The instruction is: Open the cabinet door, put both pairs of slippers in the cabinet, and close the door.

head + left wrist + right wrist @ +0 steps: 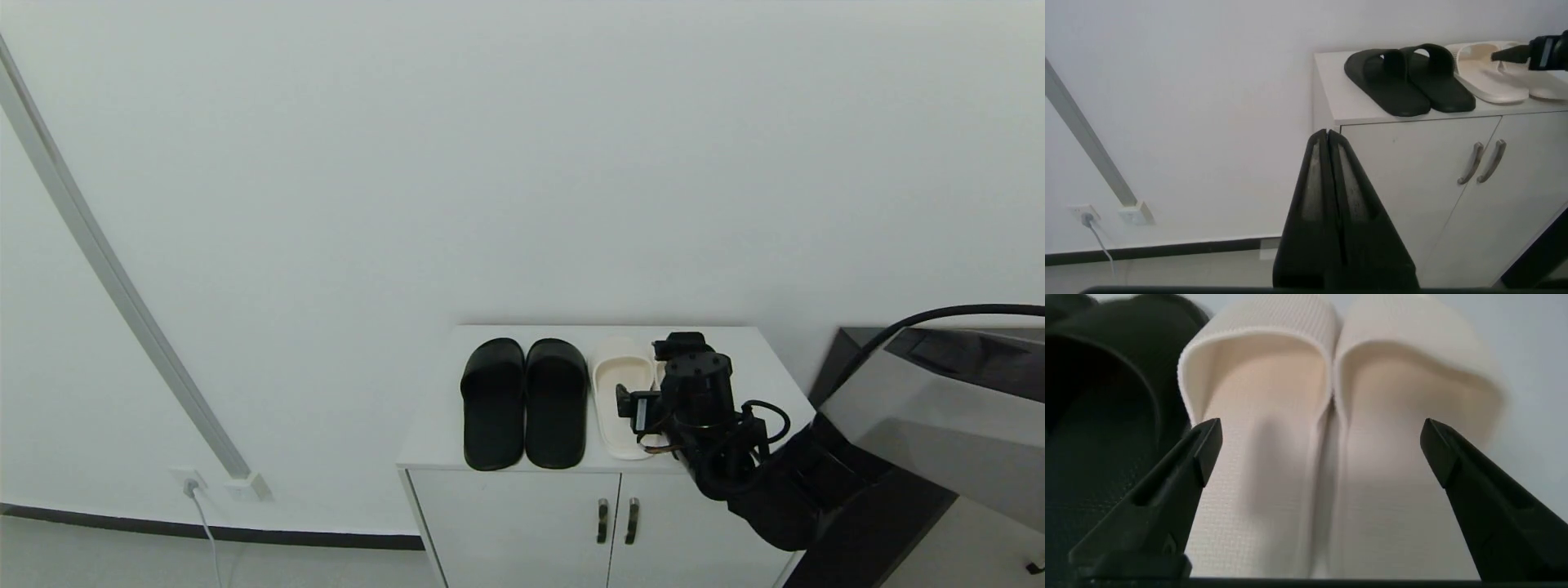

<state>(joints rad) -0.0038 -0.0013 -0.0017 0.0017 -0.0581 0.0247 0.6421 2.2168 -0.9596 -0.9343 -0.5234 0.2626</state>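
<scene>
A pair of black slippers point(524, 404) and a pair of white slippers point(624, 392) lie side by side on top of the white cabinet point(437, 437). Both cabinet doors are shut, with their handles point(617, 520) meeting in the middle. My right gripper point(676, 347) hovers low over the white pair. In the right wrist view the gripper point(1321, 433) is open, its fingers straddling both white slippers point(1266, 457), with a black slipper point(1102, 392) beside them. My left gripper point(1328, 135) is shut on nothing, held off to the cabinet's left, below its top point(1331, 90).
The cabinet stands against a plain white wall. A slanted cable duct point(106, 261) runs down to a wall socket with a plugged-in cord point(191, 486) left of the cabinet. Open floor lies in front and to the left.
</scene>
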